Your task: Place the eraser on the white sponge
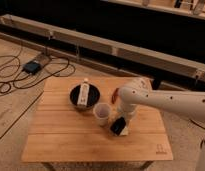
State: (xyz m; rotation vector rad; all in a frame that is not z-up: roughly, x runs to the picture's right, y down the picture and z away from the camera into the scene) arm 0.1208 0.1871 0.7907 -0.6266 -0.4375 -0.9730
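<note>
At the five o'clock part of the wooden slatted table (pixel 66 140), the gripper (pixel 122 120) is down on one flat black rectangular eraser (pixel 117 126), which lies over one white sponge pad (pixel 124 131). At ten o'clock: one white cup (pixel 101 113), one black bowl (pixel 85 96).

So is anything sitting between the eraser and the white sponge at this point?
Nothing visible. The tool is low over the table, right of the white cup, with the eraser at it. The eraser sits directly against the white sponge, which shows only at its lower right edge.
</note>
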